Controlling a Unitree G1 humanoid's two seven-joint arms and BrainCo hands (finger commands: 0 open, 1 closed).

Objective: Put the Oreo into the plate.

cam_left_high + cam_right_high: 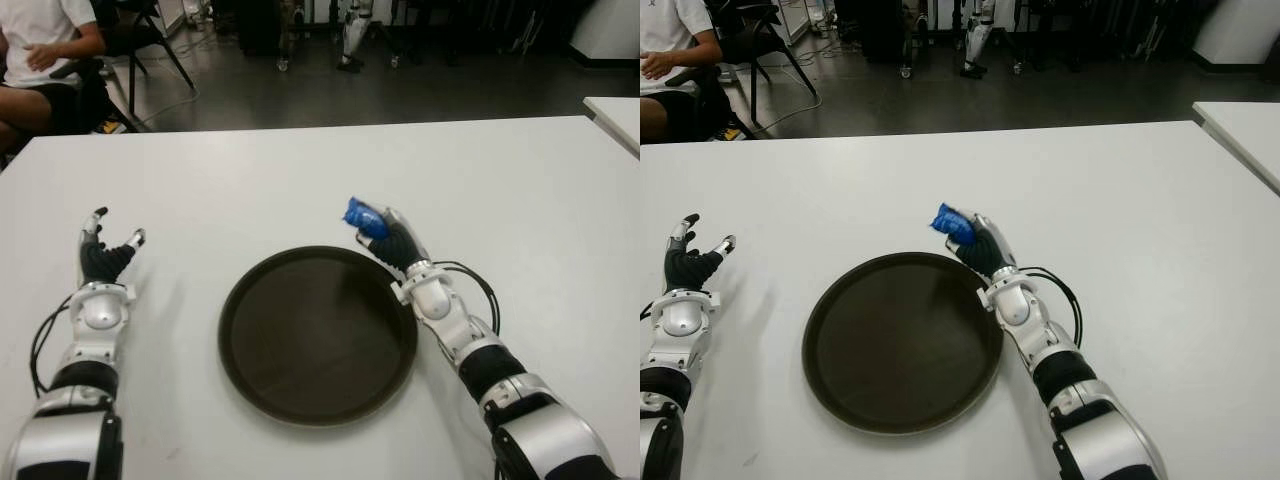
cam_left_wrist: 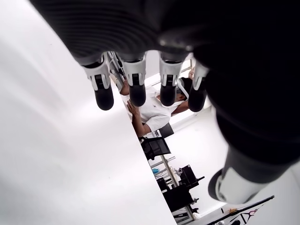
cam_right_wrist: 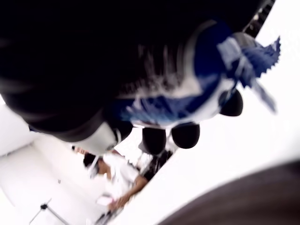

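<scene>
A blue Oreo packet [image 1: 362,216] is gripped in my right hand [image 1: 385,238], just past the far right rim of the round dark plate [image 1: 318,335]. The right wrist view shows the fingers curled around the blue-and-white wrapper [image 3: 197,79], with the plate's dark edge [image 3: 234,201] close below. The plate lies on the white table [image 1: 300,170] in front of me and holds nothing. My left hand [image 1: 104,252] shows to the left of the plate, fingers spread and holding nothing.
A second white table [image 1: 615,115] stands at the far right. A seated person [image 1: 40,50] and chairs are beyond the table's far left corner. Bare table surface surrounds the plate except on the right, where my right arm is.
</scene>
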